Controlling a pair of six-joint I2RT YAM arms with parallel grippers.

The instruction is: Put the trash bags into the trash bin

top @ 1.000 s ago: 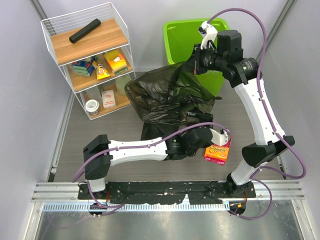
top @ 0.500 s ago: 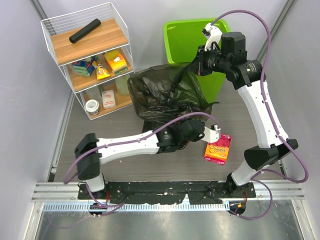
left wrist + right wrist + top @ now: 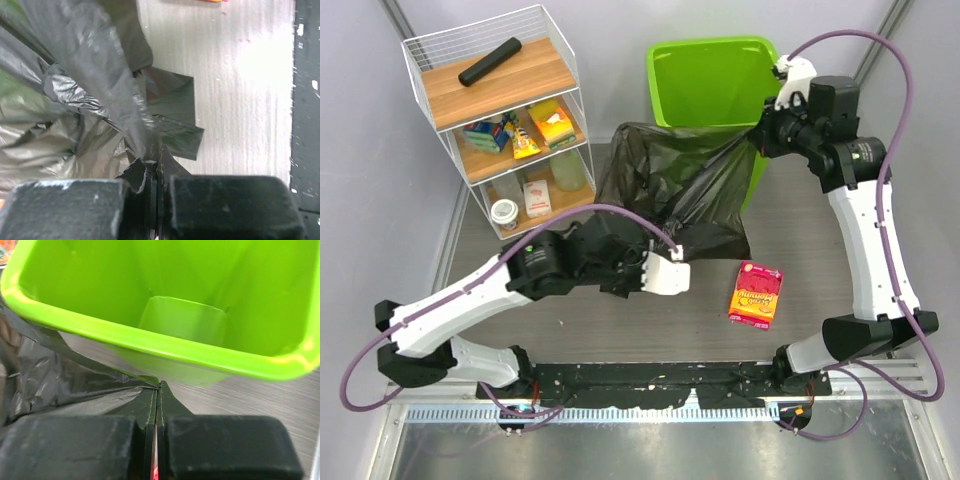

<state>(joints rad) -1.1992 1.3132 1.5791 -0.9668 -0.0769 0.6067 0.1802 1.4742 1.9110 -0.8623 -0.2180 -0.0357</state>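
The trash bag (image 3: 690, 190) is glossy, black and crinkled, and hangs stretched between my two grippers in front of the trash bin (image 3: 660, 90), a lime-green tub at the back. My right gripper (image 3: 763, 132) is shut on the bag's top edge at the bin's front right corner. In the right wrist view the jaws (image 3: 157, 410) pinch black film (image 3: 60, 385) just below the green rim (image 3: 150, 342). My left gripper (image 3: 642, 262) is shut on the bag's lower part. In the left wrist view its jaws (image 3: 156, 172) clamp a fold of the bag (image 3: 75, 100) above the floor.
A white wire shelf (image 3: 420, 75) stands at the back left, with a slim black roll (image 3: 490, 60) on top and packets and jars on the lower boards. A red and orange sponge box (image 3: 755, 295) lies on the floor in front of the bag, right of my left wrist.
My left gripper has shut on the bag and drawn back to the left. The right gripper has carried the bag's edge right and toward the bin's front corner, stretching the bag out.
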